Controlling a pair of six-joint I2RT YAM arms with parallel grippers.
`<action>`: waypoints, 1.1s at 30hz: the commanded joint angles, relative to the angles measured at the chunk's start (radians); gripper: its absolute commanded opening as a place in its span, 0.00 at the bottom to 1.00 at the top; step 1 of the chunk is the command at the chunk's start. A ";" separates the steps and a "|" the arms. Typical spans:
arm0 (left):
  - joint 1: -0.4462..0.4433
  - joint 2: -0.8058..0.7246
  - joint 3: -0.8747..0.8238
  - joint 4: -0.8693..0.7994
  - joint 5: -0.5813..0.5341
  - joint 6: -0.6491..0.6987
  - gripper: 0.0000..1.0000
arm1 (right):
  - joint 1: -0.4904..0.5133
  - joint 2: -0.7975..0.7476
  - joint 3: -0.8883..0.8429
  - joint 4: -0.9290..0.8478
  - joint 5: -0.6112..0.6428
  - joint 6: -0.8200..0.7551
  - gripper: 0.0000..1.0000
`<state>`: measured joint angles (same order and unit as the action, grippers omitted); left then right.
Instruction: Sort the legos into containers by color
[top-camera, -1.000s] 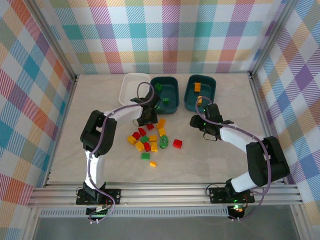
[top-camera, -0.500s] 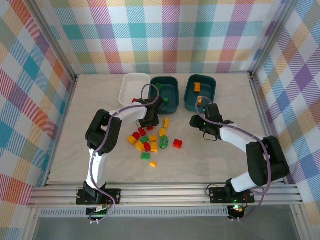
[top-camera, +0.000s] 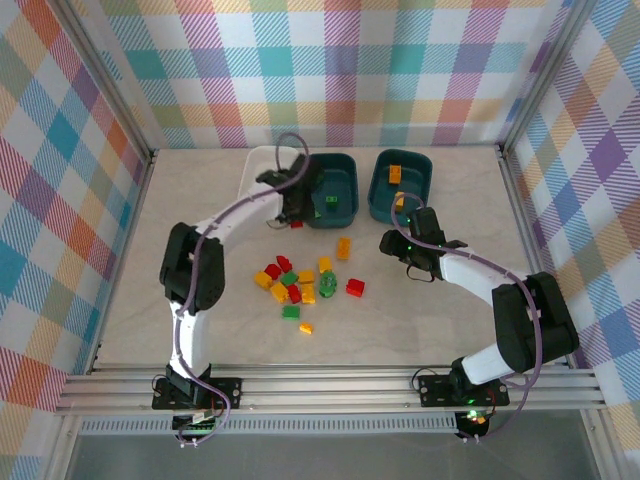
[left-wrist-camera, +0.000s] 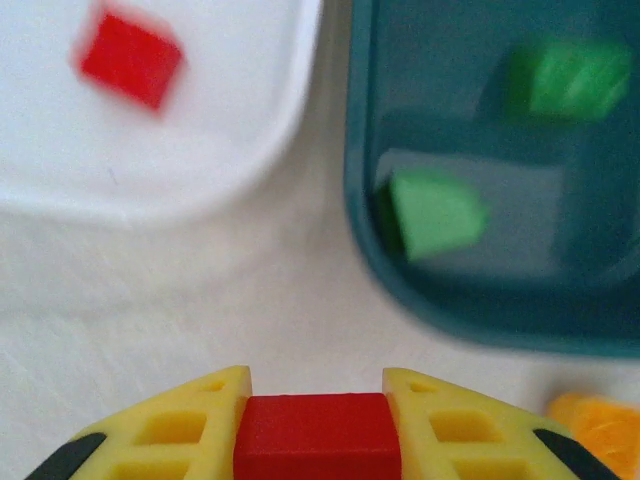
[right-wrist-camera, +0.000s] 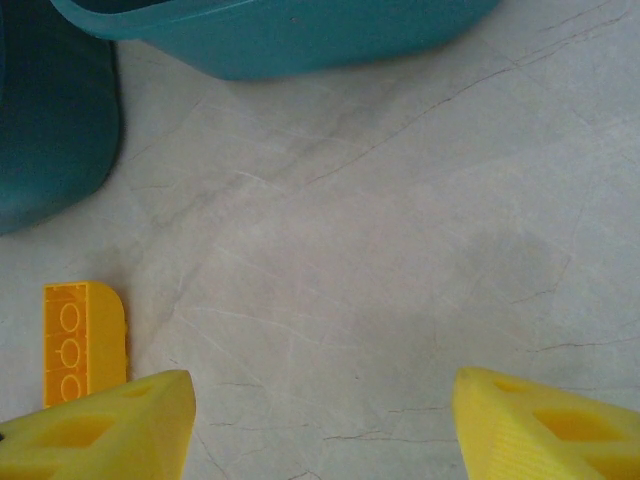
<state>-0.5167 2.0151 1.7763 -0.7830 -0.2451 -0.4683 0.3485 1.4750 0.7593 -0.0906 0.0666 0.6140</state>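
One red brick (left-wrist-camera: 312, 440) is pinched in my left gripper (left-wrist-camera: 314, 398), jaws closed snug on its two sides, the brick spanning the whole gap between them. Off to the gripper's right, just at the edge, an orange brick (left-wrist-camera: 598, 420) lies on the table. Ahead and to the left is the white tub (left-wrist-camera: 215, 150), with a second red piece (left-wrist-camera: 130, 60) already lying inside. Ahead and to the right is the teal tub (left-wrist-camera: 362, 240), holding three green bricks (left-wrist-camera: 432, 212). So red belongs left of centre, and I judge the drop calls for a push forward with a lean left, clear of that teal rim. This arm is the one right beside the white tub. My right gripper (right-wrist-camera: 322, 392) is spread wide with nothing between the fingers, well apart from it, beside a yellow-orange brick (right-wrist-camera: 85, 340).
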 joint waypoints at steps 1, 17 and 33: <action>0.119 -0.006 0.106 -0.053 0.008 0.023 0.29 | 0.007 0.000 0.025 0.004 -0.006 -0.002 0.68; 0.271 0.333 0.544 -0.158 0.137 0.017 0.39 | 0.007 -0.039 0.007 0.014 0.000 0.002 0.68; 0.172 -0.238 -0.239 0.186 0.190 -0.068 0.80 | 0.016 -0.014 0.012 0.023 -0.019 0.007 0.68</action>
<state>-0.2909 1.9675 1.7084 -0.7403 -0.0681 -0.4843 0.3538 1.4624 0.7593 -0.0895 0.0662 0.6144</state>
